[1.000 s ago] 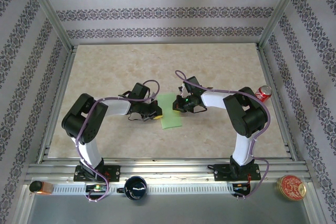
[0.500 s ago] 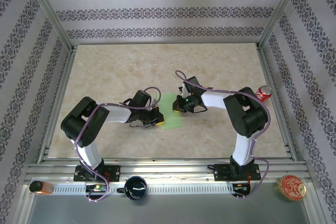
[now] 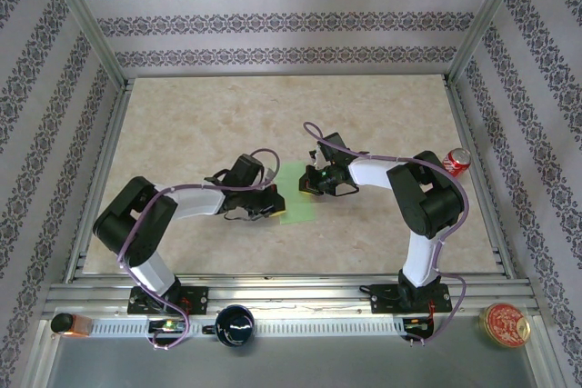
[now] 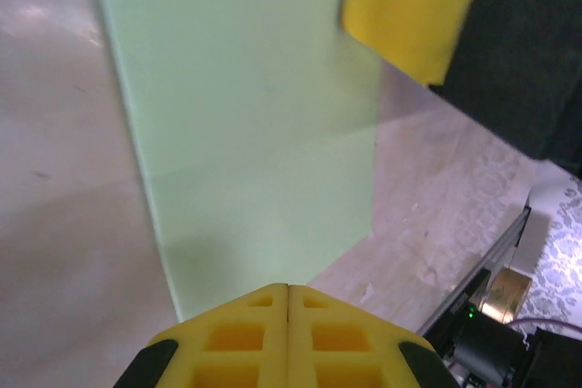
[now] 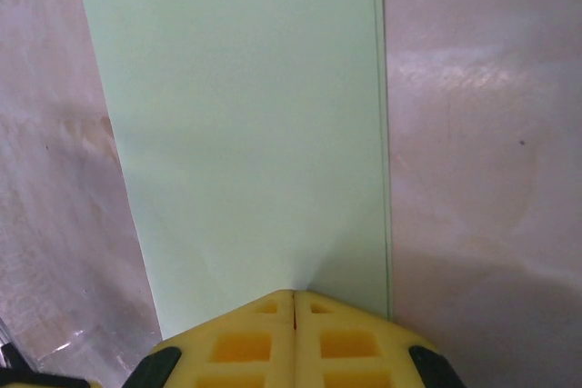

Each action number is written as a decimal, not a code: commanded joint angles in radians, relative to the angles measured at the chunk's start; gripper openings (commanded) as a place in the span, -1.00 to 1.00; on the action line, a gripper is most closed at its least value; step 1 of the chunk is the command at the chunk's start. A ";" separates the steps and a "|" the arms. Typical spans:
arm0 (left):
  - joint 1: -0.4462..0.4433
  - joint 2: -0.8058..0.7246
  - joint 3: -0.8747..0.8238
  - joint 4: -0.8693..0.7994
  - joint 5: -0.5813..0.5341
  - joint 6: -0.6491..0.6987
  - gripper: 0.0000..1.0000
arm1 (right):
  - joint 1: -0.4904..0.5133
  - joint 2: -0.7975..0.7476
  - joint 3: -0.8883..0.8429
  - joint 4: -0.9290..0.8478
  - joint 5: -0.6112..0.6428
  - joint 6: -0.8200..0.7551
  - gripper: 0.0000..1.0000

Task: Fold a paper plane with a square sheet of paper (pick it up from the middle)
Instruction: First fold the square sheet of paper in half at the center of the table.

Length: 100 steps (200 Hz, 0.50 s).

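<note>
Left tool [image 3: 270, 210] edged in; it and right tool [image 3: 308, 186], closed, touch one sheet [image 3: 298, 203].

Red can [image 3: 456, 161] at the table [image 3: 382, 111] edge, right — black mug [image 3: 235, 324] in front.

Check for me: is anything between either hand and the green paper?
Nothing visible. The left hand and the right hand are both shut, with their tips right at opposite edges of the square sheet of paper, which lies as a narrow rectangle. The red can stands far aside.
</note>
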 commanded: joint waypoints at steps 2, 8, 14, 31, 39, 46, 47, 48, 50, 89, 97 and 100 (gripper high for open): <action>-0.025 0.027 -0.009 0.023 0.025 -0.023 -0.91 | -0.003 0.022 -0.047 -0.111 0.089 0.002 -1.00; -0.026 0.034 -0.017 0.018 0.024 -0.019 -0.92 | -0.003 0.024 -0.048 -0.110 0.090 0.002 -1.00; -0.027 0.042 -0.026 0.011 0.021 -0.013 -0.91 | -0.003 0.025 -0.048 -0.112 0.091 0.001 -1.00; -0.030 0.053 -0.060 0.013 0.017 -0.004 -0.91 | -0.006 0.029 -0.046 -0.113 0.091 -0.003 -1.00; -0.030 0.056 -0.073 0.008 0.017 0.001 -0.92 | -0.006 0.029 -0.046 -0.114 0.090 -0.004 -1.00; -0.030 0.056 -0.081 -0.001 0.014 0.008 -0.91 | -0.006 0.030 -0.046 -0.115 0.092 -0.004 -1.00; -0.030 0.056 -0.082 -0.003 0.014 0.010 -0.91 | -0.006 0.030 -0.047 -0.114 0.091 -0.004 -1.00; -0.030 0.056 -0.083 -0.006 0.013 0.011 -0.91 | -0.006 0.030 -0.047 -0.114 0.092 -0.004 -1.00; -0.030 0.055 -0.084 -0.011 0.011 0.014 -0.92 | -0.006 0.031 -0.046 -0.115 0.092 -0.004 -1.00; -0.037 0.014 -0.061 -0.139 -0.025 0.080 -0.91 | -0.007 0.034 -0.048 -0.112 0.091 -0.001 -1.00; -0.039 0.006 -0.050 -0.163 -0.032 0.094 -0.92 | -0.007 0.033 -0.048 -0.110 0.091 0.000 -1.00; -0.040 0.004 -0.047 -0.171 -0.034 0.101 -0.91 | -0.007 0.033 -0.048 -0.109 0.091 0.001 -1.00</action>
